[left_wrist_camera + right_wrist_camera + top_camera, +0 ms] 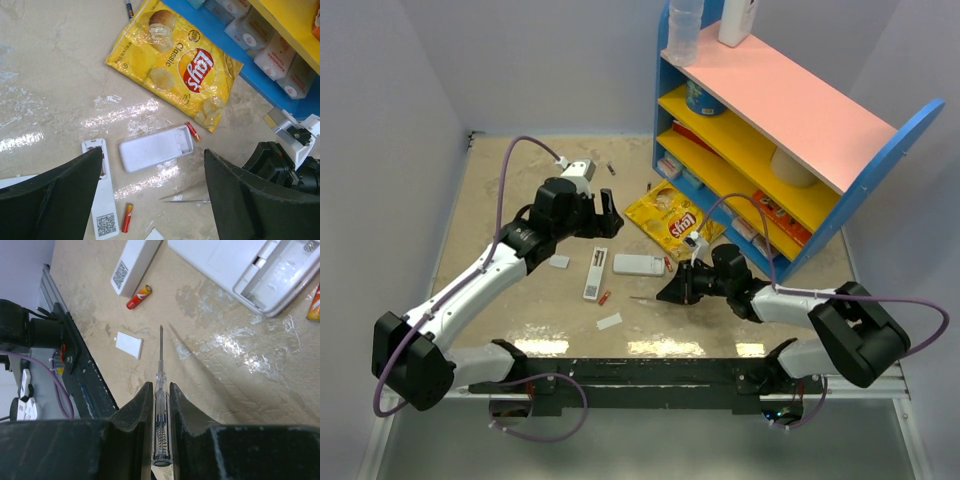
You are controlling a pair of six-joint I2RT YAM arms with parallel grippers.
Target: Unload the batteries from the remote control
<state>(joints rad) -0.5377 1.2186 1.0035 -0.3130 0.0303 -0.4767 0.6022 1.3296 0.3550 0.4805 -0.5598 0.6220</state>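
The white remote control (638, 265) lies back up on the table, its battery compartment open and empty in the left wrist view (156, 148). One red/orange battery (193, 131) lies at the remote's open end. The other battery (127, 217) lies beside a narrower white bar (97, 195). My left gripper (601, 216) hovers open and empty above the remote (155, 200). My right gripper (161, 387) is shut on a thin clear-handled stick (160, 365), whose tip points over the bare table near the remote (240, 265). It sits right of the stick's tip in the top view (667, 292).
A yellow chips bag (672, 220) lies behind the remote. A blue, yellow and pink shelf (790, 120) stands at the back right. Small white scraps (609, 321) (560, 262) lie near the bar. The black rail (650, 372) runs along the near edge.
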